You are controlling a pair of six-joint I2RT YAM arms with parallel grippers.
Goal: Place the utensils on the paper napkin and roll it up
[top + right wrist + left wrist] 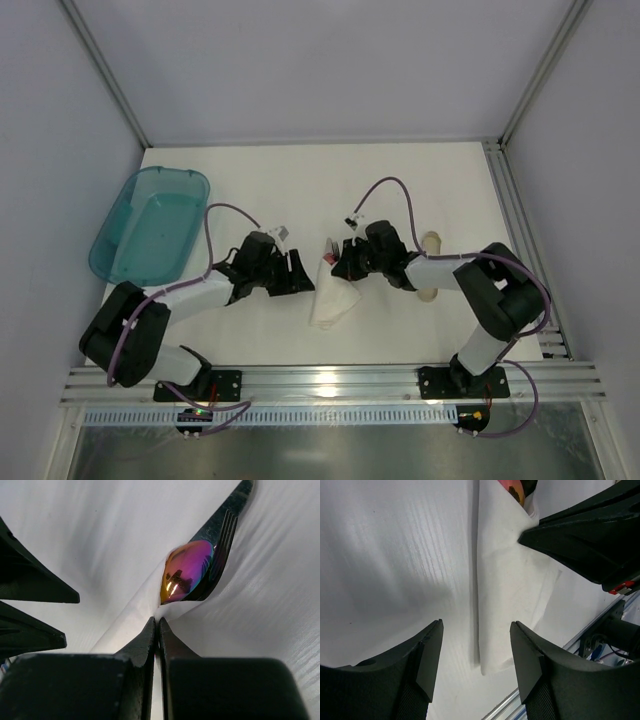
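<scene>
Left fingers [427, 662] are apart and hold nothing. They hang just over the bench [395, 555]. The long folded edge of the paper napkin [505, 605] runs up the gap between them, and most of the sheet lies toward the right-hand finger. The napkin's near corner ends between the two fingertips. I can't tell whether either left finger touches the paper.

Right fingers [159, 640] are pressed together, clamped on a raised fold of the napkin right at their tips. Just past those tips an iridescent purple-gold spoon [187, 572] sits bowl-first in the napkin's crease. A dark fork [224, 535] lies against its far side, tines away from the fingers. Paper rises on both sides of the pair, and the handles are hidden.

In the top view the napkin is a crumpled, partly folded wedge. It lies between the two sets of fingers and extends toward the arm bases. The right fingers are at its far end and the left fingers beside its left edge.

A teal tub [150, 225] sits well apart to the left, beyond the left fingers. A tan tube [430, 243] lies behind the right arm, well away from the right fingers.
</scene>
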